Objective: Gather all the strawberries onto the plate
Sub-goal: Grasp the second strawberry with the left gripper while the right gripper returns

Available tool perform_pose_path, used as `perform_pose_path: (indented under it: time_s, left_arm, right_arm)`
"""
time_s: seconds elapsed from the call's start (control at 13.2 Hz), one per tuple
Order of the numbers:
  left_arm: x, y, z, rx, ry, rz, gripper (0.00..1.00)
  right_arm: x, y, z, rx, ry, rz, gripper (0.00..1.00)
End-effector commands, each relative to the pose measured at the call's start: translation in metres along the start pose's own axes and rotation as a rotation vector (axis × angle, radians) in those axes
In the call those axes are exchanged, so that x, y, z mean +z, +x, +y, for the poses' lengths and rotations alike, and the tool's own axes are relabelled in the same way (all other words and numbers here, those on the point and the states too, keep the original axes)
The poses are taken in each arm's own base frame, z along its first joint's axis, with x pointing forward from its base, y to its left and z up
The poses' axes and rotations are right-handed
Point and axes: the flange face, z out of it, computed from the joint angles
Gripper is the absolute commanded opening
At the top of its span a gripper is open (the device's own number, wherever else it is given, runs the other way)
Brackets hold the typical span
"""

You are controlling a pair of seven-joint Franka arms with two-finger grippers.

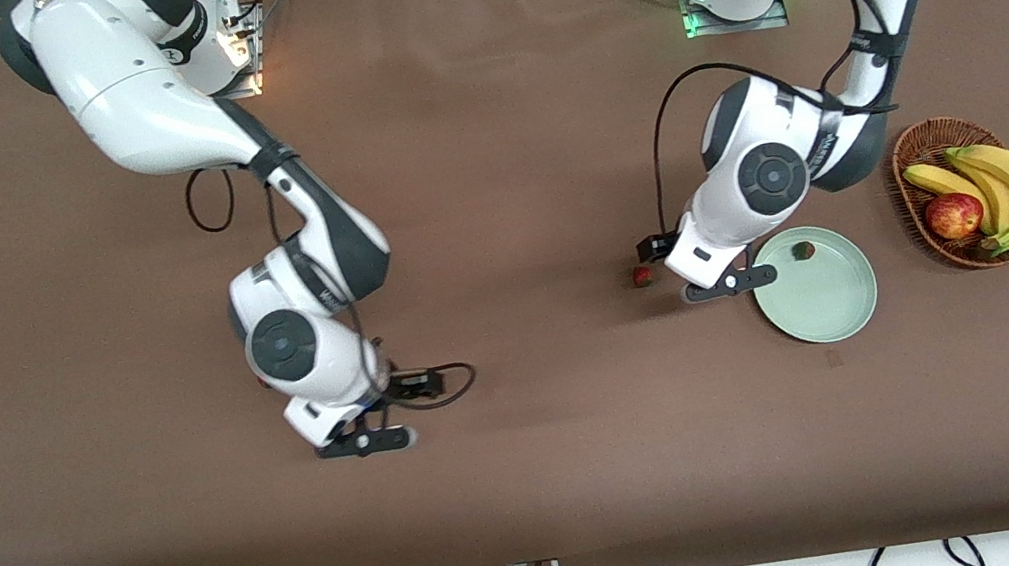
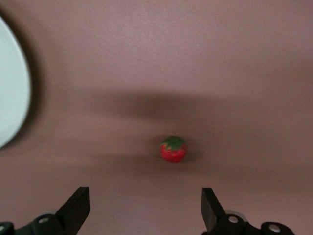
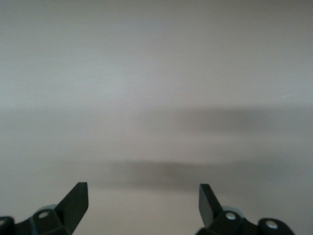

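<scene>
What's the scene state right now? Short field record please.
plate: on table, beside basket, toward left arm's end
berry in plate: one, near the rim
berry on table: one beside the plate, by the left pincer; also in the left wrist view
third berry: also on table, mostly hidden by the right arm
basket: holds bananas and apple
left pincer: open, empty, by the plate's rim
right pincer: open, empty, over bare table
</scene>
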Motion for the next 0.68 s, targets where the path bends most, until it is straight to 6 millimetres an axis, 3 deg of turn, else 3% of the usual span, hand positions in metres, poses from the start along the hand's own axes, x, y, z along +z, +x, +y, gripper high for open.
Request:
perform_pose_path:
  time_s: [0.0,0.23,0.46,0.61]
  left_arm:
    - [0.04,0.009,0.024,-0.106,-0.026,0.017,1.0]
    - [0.068,0.002,0.032,-0.08,0.027,0.043,1.0]
    - [0.089,-0.006,0.041,-0.089,0.058,0.068,1.0]
    - [0.091,-0.006,0.041,-0.087,0.057,0.069,0.99]
  right_arm:
    - [0.002,-0.011,0.056,-0.089,-0.077,-0.052,1.0]
    - [0.025,-0.016,0.1,-0.064,-0.137,-0.098,1.0]
    - [0.031,-0.023,0.138,-0.096,-0.153,-0.139,1.0]
    - [0.032,-0.032,0.147,-0.132,-0.151,-0.164,1.0]
